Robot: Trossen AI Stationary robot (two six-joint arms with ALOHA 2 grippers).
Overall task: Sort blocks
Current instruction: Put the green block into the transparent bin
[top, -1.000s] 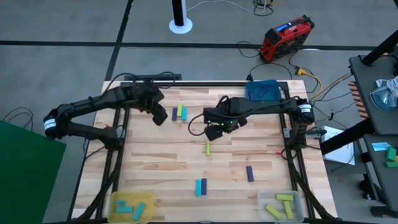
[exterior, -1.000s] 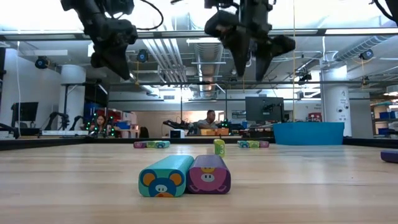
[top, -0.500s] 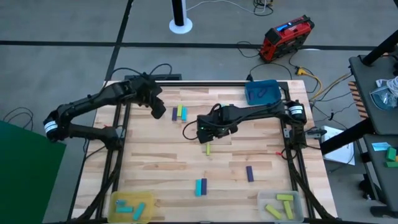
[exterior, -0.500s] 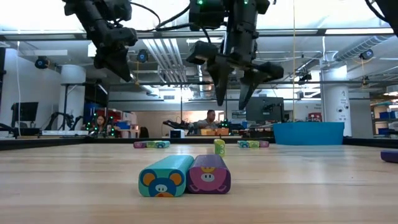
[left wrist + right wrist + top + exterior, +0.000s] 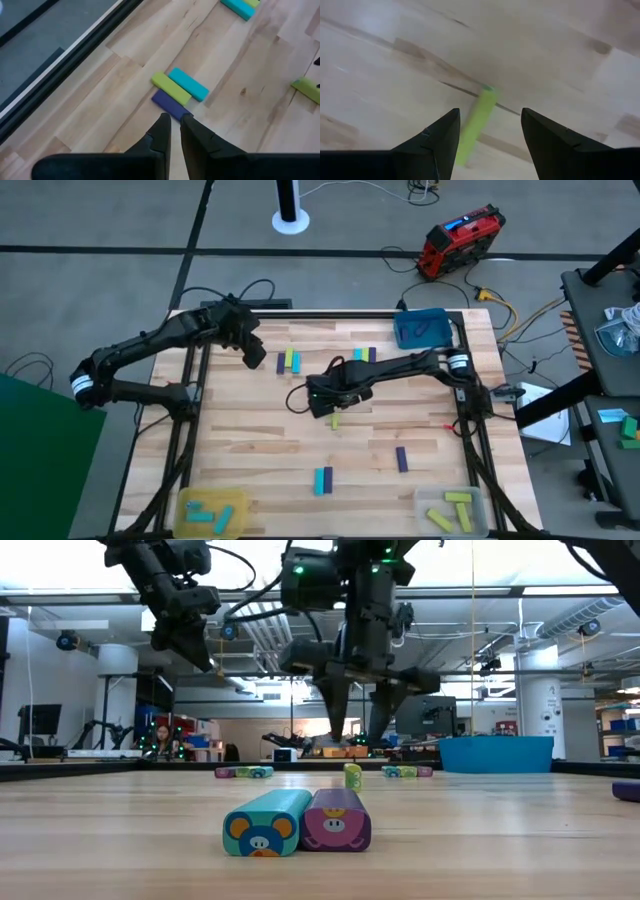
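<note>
Two arms working, right gripper (image 5: 487,131) hanging open over a green block (image 5: 475,122), left gripper (image 5: 172,127) hovering closed above a purple block (image 5: 169,104).

Wooden table (image 5: 250,430). At its far right corner, blue tray (image 5: 421,327). On floor beyond that corner, red machine (image 5: 459,240) with cables. Beyond far edge, white post base (image 5: 290,221). Left of table, green panel (image 5: 40,460).
</note>
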